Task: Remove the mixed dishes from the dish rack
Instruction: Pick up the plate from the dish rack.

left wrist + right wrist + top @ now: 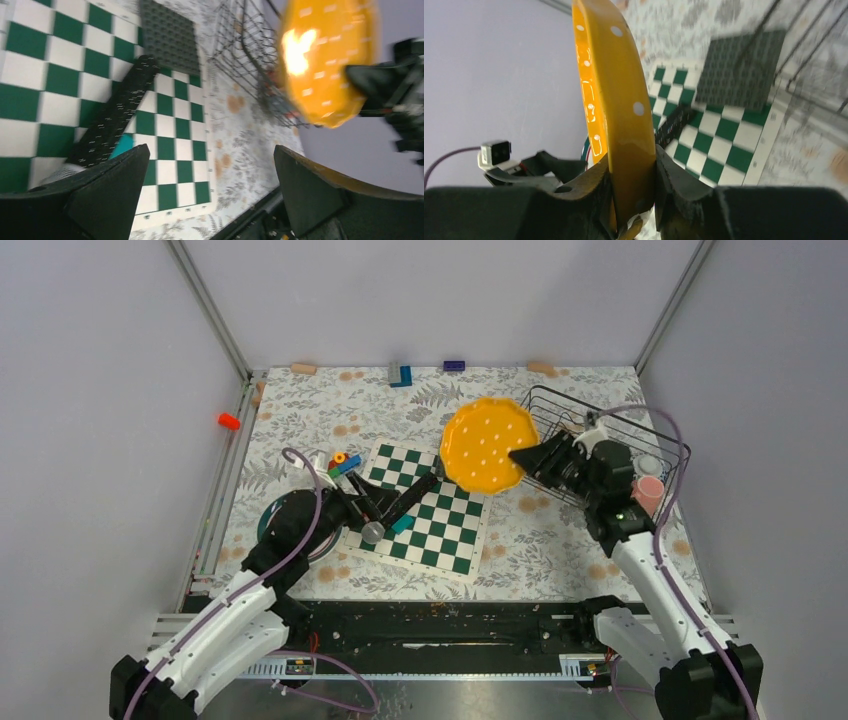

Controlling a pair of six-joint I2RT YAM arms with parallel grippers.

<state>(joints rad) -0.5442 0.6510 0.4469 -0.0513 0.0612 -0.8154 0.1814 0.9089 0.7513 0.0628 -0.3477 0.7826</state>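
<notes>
My right gripper (530,455) is shut on the rim of the round yellow-orange plate (487,444) and holds it tilted in the air, just left of the black wire dish rack (560,395). In the right wrist view both fingers (674,180) clamp the plate (616,85). A pink mug (648,490) stands in the rack's near right corner, behind my right arm. My left gripper (365,505) is open and empty, well above the chessboard; its wrist view (210,170) shows the plate (325,60) and the rack (245,55) ahead. The small red-and-white dish is hidden.
A green-and-white chessboard (430,510) lies mid-table with a black stick with a silver head (400,508) across it and a dark grey studded plate (167,35) at its far corner. Toy blocks (345,462) lie by its left corner. More blocks (400,373) line the back wall.
</notes>
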